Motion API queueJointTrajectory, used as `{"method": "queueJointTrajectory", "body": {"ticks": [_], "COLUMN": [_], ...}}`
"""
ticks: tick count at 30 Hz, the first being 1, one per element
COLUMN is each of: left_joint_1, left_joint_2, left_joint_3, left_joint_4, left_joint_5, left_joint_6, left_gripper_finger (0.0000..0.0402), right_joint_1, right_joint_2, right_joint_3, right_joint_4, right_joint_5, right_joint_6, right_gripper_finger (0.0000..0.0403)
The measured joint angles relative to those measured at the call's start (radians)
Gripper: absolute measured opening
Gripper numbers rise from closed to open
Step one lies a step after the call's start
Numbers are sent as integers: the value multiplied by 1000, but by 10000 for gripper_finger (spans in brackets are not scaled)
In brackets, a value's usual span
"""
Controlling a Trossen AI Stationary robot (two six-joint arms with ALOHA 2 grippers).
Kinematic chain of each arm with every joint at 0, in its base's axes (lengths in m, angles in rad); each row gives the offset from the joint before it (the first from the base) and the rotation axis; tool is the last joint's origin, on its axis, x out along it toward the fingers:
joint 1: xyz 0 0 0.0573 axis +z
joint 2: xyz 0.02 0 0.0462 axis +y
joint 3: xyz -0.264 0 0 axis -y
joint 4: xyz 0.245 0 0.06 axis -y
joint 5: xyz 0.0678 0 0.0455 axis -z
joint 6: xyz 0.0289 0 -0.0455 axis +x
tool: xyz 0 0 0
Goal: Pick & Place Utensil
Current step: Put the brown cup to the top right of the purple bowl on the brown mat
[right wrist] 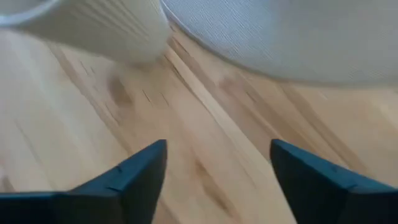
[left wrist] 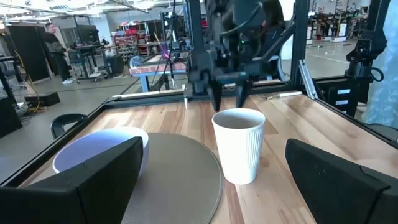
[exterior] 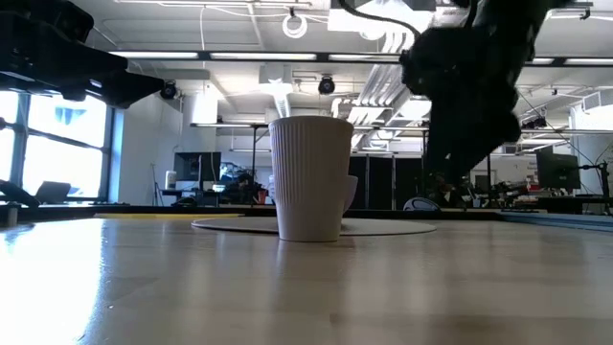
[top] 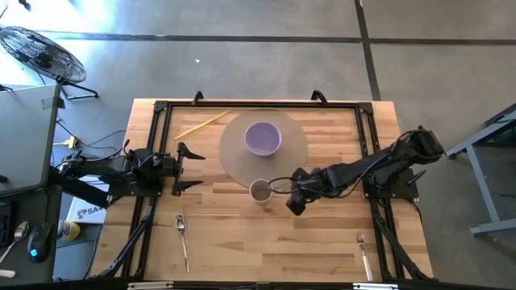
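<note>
My right gripper [top: 295, 201] empty, fingers apart, frame centre beside paper cup [top: 260, 191]. Risk: swing tips cup; fork [top: 364, 252] lower right, spoon [top: 182, 234] lower left untouched.

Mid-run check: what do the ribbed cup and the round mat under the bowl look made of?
Cup: likely paper, matte off-white, with fine vertical ribs and a thin rolled rim. Mat: grey, finely textured and flat, perhaps woven vinyl or fabric; cannot tell which.
</note>
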Motion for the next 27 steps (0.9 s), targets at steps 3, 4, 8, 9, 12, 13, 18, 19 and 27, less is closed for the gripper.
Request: {"method": "queueJointTrajectory", "body": {"ticks": [3,4,8,9,12,13,18,19,27], "left_joint_1": [0,0,0,0,0,0,0,0,0], "left_joint_2": [0,0,0,0,0,0,0,0,0], "left_joint_3": [0,0,0,0,0,0,0,0,0], "left_joint_4": [0,0,0,0,0,0,0,0,0], "left_joint_5": [0,0,0,0,0,0,0,0,0], "left_joint_6": [0,0,0,0,0,0,0,0,0], "left_gripper_finger": [387,387,387,387,387,387,387,387,387], "right_joint_1": [-2,-2,-1,1,12,13,37,44,82], "right_joint_2": [0,4,7,7,9,11,26,31,126], "right_joint_3": [-114,-145,-243,-258,-287,-293,-313,-317,-317], "right_joint_4": [267,360,652,689,745,754,815,832,993], "right_joint_5": [28,49,129,148,231,245,268,266,228], "right_joint_6": [-49,-81,-229,-260,-343,-365,-476,-495,-669], "right_gripper_finger": [319,330,364,369,377,377,372,371,370]}}
